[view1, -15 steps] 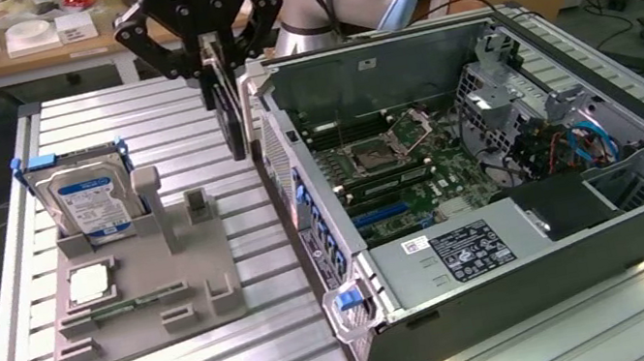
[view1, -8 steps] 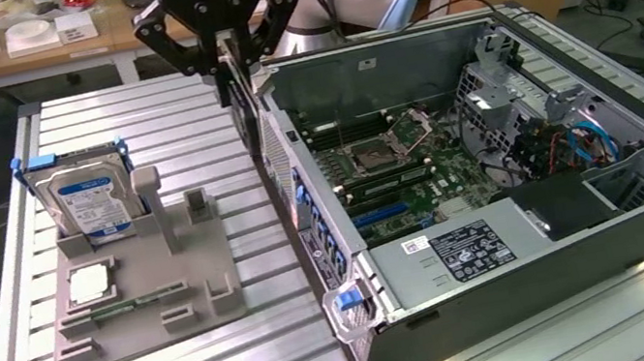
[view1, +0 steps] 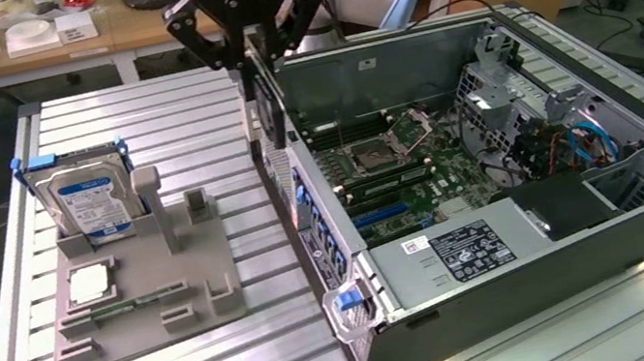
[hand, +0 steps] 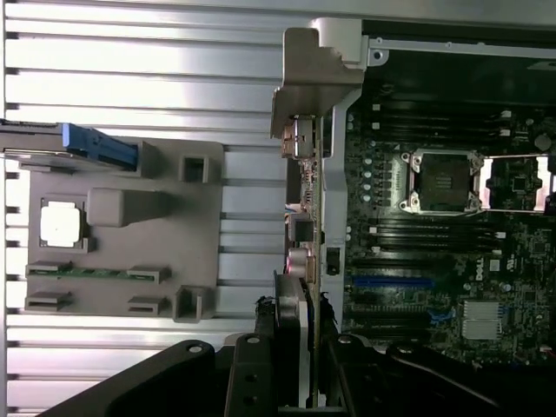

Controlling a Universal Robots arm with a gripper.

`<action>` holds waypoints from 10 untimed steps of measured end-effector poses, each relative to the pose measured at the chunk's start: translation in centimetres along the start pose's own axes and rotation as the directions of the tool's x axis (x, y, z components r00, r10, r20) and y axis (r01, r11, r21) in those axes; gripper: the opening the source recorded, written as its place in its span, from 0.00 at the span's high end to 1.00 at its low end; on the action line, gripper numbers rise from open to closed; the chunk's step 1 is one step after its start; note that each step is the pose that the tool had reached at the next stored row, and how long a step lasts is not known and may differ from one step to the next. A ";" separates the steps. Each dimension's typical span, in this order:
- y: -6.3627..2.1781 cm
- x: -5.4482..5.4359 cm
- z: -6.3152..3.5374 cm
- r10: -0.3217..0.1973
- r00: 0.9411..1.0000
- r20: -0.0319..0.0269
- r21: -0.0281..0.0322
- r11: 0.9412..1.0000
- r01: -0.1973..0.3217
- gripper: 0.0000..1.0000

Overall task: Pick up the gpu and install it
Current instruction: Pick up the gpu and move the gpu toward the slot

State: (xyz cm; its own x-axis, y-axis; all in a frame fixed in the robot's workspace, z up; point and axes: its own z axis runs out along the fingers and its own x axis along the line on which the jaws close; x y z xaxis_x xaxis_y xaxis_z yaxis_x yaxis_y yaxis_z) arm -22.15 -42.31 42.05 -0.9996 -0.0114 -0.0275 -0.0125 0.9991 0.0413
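Note:
My black gripper [view1: 259,57] hangs at the rear edge of the open computer case [view1: 637,187] and is shut on the gpu [view1: 271,115]. The card hangs upright and edge-on below the fingers, dark-faced, just above the case's rear wall and beside the motherboard [view1: 404,162]. In the wrist view the gpu [hand: 304,234] runs away from my gripper [hand: 297,347], and its pale metal bracket [hand: 317,74] is at the far end. A blue slot [hand: 391,282] lies on the motherboard [hand: 452,252] close beside the card.
A grey holder [view1: 137,290] on the slatted table carries a silver hard drive [view1: 90,204], a square chip [view1: 91,283] and a narrow green memory stick [view1: 121,309]. Inside the case are a power supply [view1: 465,250], cables [view1: 566,149] and drive cages.

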 end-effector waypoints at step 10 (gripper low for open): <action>-0.05 -3.6 0.13 -0.001 1.000 0.000 0.000 1.000 0.001 0.72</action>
State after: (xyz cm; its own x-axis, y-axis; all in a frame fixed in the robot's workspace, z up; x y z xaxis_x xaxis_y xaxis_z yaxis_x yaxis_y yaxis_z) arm -18.57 -42.31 42.02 -0.9996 -0.0120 -0.0274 -0.0131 0.9990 0.0417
